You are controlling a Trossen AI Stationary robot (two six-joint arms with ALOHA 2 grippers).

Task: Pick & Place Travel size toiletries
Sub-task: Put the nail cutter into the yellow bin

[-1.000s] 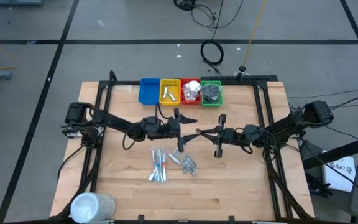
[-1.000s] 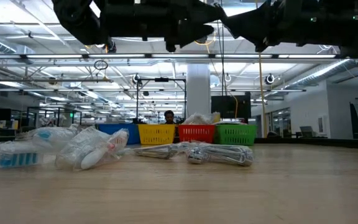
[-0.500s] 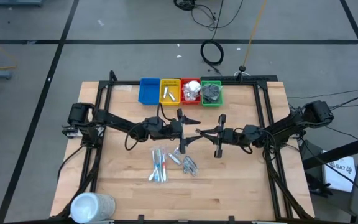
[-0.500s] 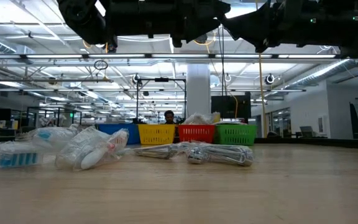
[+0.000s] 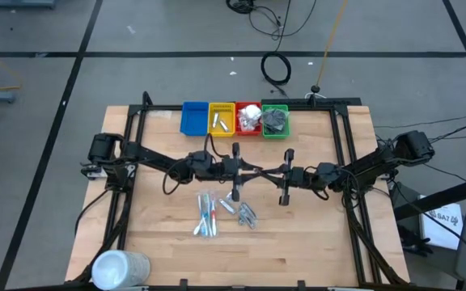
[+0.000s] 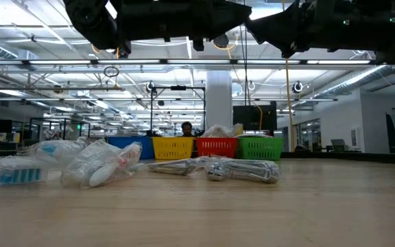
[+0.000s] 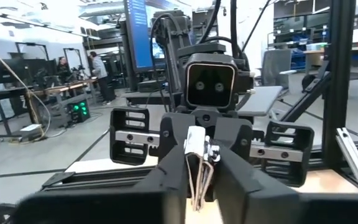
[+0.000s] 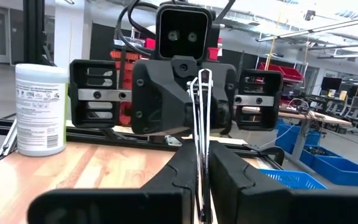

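My two grippers meet tip to tip above the middle of the table. My right gripper (image 5: 269, 172) is shut on a thin, flat, pale toiletry item (image 8: 201, 93), which shows edge-on. My left gripper (image 5: 252, 171) is shut on the same item (image 7: 196, 142) from the other side. On the table below lie clear-wrapped blue and red sticks (image 5: 207, 215) and short silver nail clippers. They also show in the low view, the sticks (image 6: 94, 165) and the clippers (image 6: 242, 170). My left gripper pinches the thin item's edge (image 7: 197, 163) between its two fingers, coming level from the table's left side. The item stands on edge, lifted clear of the table. My right gripper pinches the same item's other end (image 8: 199, 146) between its two fingers, level from the table's right side.
Blue (image 5: 193, 118), yellow (image 5: 221, 119), red (image 5: 247, 118) and green (image 5: 275, 120) bins stand in a row at the far edge, some holding items. A large white cylinder (image 5: 121, 267) lies at the near left corner. Black frame rails (image 5: 342, 162) run along the table's sides.
My left gripper, which stood open around the item held by my right gripper, has shut on it. Neither arm has moved from its place, and the item stays lifted between them.
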